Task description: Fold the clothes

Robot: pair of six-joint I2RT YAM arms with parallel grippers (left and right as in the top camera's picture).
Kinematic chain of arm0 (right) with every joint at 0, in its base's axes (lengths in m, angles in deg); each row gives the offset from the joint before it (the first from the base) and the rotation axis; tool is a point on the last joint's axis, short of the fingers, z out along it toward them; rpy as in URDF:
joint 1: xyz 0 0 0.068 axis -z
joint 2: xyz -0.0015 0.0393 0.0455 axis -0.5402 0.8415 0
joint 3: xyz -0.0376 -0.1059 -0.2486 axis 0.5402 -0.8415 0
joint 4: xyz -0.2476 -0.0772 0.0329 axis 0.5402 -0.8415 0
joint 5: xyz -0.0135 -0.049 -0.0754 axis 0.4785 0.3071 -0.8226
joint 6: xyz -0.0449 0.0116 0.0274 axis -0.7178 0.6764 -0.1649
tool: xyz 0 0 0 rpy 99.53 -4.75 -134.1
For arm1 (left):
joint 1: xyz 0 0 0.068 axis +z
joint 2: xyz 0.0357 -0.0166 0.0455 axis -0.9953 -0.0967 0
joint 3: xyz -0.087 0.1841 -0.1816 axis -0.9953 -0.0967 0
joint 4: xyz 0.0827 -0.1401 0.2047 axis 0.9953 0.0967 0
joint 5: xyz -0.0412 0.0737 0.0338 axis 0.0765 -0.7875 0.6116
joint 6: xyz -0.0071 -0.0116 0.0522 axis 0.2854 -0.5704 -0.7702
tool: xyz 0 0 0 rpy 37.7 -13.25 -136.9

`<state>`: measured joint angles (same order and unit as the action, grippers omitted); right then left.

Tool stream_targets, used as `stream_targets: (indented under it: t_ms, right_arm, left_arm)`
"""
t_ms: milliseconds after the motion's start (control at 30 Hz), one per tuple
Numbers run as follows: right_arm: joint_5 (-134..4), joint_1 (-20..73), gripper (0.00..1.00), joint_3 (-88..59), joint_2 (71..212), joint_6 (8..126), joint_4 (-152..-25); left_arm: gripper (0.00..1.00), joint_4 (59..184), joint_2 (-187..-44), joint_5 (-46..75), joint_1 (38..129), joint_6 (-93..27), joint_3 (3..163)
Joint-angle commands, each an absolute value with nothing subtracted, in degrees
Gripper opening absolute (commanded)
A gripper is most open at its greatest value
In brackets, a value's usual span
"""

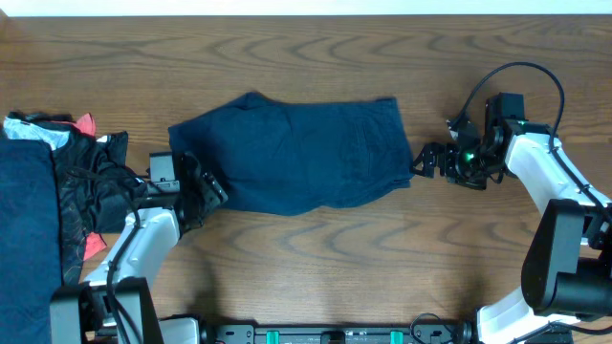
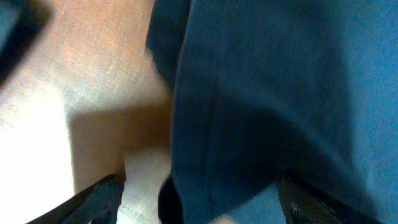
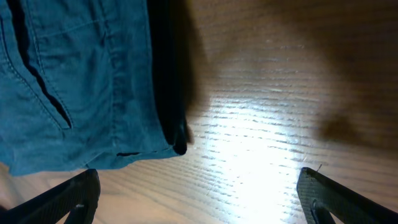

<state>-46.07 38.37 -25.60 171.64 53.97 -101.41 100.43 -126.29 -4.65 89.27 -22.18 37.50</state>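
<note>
Left pincer [image 2: 199, 202]: jaws spread wide and gripping nothing, blue cloth filling the space between the two black fingertips [image 2: 93, 198]; seen from overhead [image 1: 203, 187], it sits at the garment's lower left edge.
Blue garment [image 1: 296, 155]: lies flat and roughly rectangular in the middle of the worktop, left end slightly rumpled, right end squarer.
Garment detail: the right wrist view shows stitched seams and a slanted pocket slit [image 3: 56, 102] above a dark folded hem.
Right pincer [image 1: 423, 161]: low over the wood just beside the garment's right edge, apart from the cloth; jaws wide [image 3: 199, 202], only bare, brightly lit wood between them.
Worktop [image 1: 316, 263]: brown wood with a strong wavy grain.
Clothes pile [image 1: 91, 177]: heaped at the far left edge, dark fabric with red patches, a second blue piece [image 1: 24, 229] next to it.
</note>
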Motion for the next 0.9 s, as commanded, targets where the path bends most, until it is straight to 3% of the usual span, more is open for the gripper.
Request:
stream_targets:
  t_ms: [0, 33, 67, 100, 167, 467, 800, 833, 867]
  right_arm:
    - [-44.6, 38.6, 0.99, -25.1, 171.6, 52.2, -101.9]
    - [-44.6, 38.6, 0.99, -25.1, 171.6, 52.0, -102.0]
    - [-44.6, 38.6, 0.99, -25.1, 171.6, 52.0, -102.0]
    - [-44.6, 38.6, 0.99, -25.1, 171.6, 52.0, -102.1]
    - [-44.6, 38.6, 0.99, -25.1, 171.6, 52.0, -102.2]
    - [-44.6, 38.6, 0.99, -25.1, 171.6, 52.0, -102.1]
    - [-44.6, 38.6, 0.99, -25.1, 171.6, 52.0, -100.6]
    - [-44.6, 38.6, 0.99, -25.1, 171.6, 52.0, -100.5]
    - [-44.6, 38.6, 0.99, -25.1, 171.6, 52.0, -100.4]
  left_arm:
    - [0.78, 97.3, -127.8, -5.3, 89.5, -18.6, 36.9]
    - [0.65, 96.2, -127.8, -5.3, 89.5, -18.7, 36.9]
    - [0.39, 95.1, -127.8, -5.1, 89.5, -18.7, 36.9]
    - [0.2, 94.2, -127.8, -5.1, 89.5, -18.7, 36.9]
    - [0.06, 92.8, -127.8, -4.9, 89.5, -18.6, 36.9]
    - [0.06, 94.0, -124.5, 3.9, 89.5, -18.7, 39.3]
    - [0.07, 100.5, -106.6, 6.7, 85.4, -18.7, 45.0]
    - [0.17, 100.2, -105.2, 6.6, 85.0, -18.7, 45.0]
    - [0.4, 100.2, -104.5, 5.9, 84.9, -18.7, 45.0]
